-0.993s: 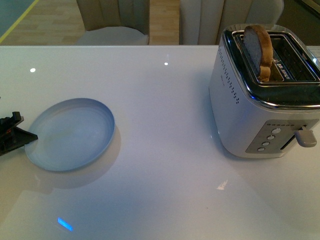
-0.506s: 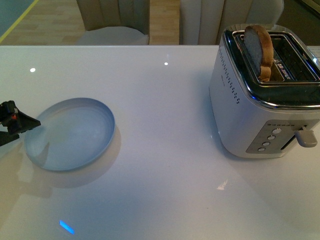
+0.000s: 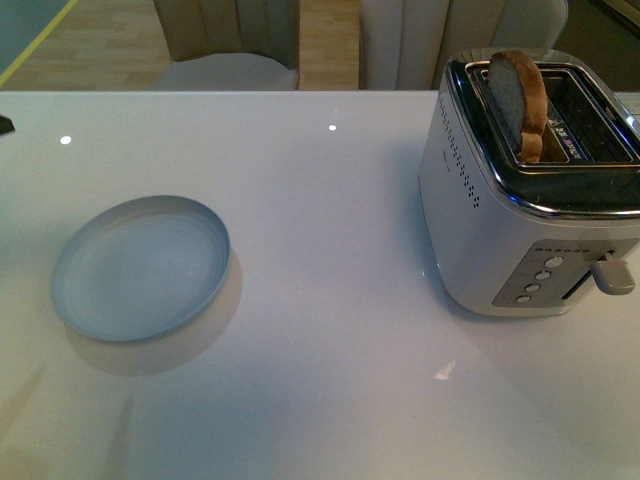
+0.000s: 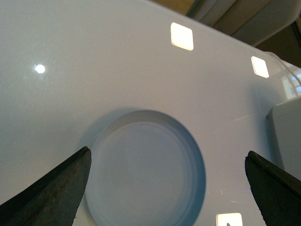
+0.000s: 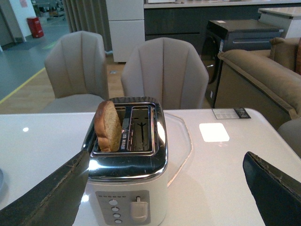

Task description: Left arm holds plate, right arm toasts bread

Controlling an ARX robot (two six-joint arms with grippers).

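The round pale blue-grey plate lies flat on the glossy white table, untouched beneath the left gripper, whose jaws stand wide. To the right, the tan brown-crusted bread slice stands in the silver toaster; the right gripper gapes facing it. Seemingly the plate was just let go: rise, draw back from it.

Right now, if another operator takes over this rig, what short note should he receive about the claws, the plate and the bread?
Left claw: open, empty, hovering over the plate, not touching it.
Right claw: open, empty, facing the toaster from a distance.
Plate: flat on the white table, empty, to the left of the toaster.
Bread: standing upright in one toaster slot, mostly sticking out.
Done: bread is in the toaster.
Left: draw the left arm back; leave the bread in the toaster and the plate on the table.
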